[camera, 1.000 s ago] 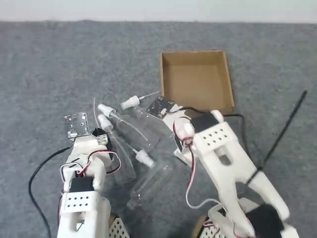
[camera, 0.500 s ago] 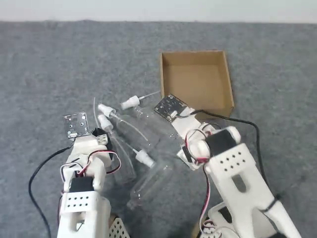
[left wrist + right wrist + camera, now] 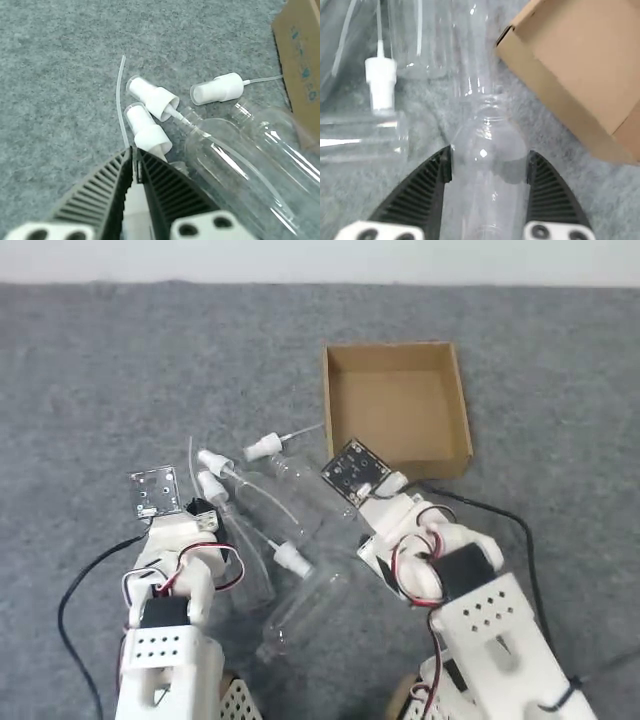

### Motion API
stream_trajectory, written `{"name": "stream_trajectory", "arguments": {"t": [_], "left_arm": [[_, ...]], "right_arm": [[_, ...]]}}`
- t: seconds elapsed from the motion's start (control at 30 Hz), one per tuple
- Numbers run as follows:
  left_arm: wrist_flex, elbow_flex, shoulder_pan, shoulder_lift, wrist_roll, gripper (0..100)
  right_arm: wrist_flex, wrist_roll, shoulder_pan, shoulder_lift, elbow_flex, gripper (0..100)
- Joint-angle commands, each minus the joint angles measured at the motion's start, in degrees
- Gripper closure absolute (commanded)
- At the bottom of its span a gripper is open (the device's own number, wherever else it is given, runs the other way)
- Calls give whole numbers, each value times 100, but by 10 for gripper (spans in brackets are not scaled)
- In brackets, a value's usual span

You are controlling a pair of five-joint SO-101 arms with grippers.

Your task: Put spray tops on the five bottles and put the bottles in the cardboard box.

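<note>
Where right gripper [image 3: 487, 165] sits, bottle [image 3: 490, 145] is held off the carpet, neck toward cardboard box [image 3: 580, 65]

Left tool [image 3: 135, 161] with jaws almost together, a thin clear tube [image 3: 120, 95] meeting their tips, two white spray tops [image 3: 152, 97] just beyond, third spray top [image 3: 217, 88] near two clear bottles [image 3: 235, 160] lying on the grey carpet [image 3: 60, 75], cardboard box [image 3: 300, 65] corner beside them
</note>
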State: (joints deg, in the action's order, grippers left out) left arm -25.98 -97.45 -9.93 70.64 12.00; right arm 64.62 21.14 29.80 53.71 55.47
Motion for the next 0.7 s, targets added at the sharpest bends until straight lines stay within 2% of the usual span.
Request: {"name": "stream_trajectory", "arguments": {"t": [0.0, 0.17, 0.27, 0.43, 0.57, 0.67], "left_arm": [[-9, 84, 35, 97, -26, 988], [-9, 84, 79, 97, -53, 988], [-26, 251, 185, 97, -563, 988], [-18, 532, -360, 97, -1292, 988], [-18, 804, -932, 97, -1301, 988], [-26, 927, -1011, 97, -1301, 988]], "right_arm": [[-532, -62, -4, 532, 246, 883], [-831, -158, -4, 848, 563, 883], [-1033, -308, -13, 989, 738, 883], [-1244, -325, -13, 1182, 976, 883], [-1297, -308, -13, 1297, 1073, 883], [-1297, -325, -22, 1349, 1081, 883]]}}
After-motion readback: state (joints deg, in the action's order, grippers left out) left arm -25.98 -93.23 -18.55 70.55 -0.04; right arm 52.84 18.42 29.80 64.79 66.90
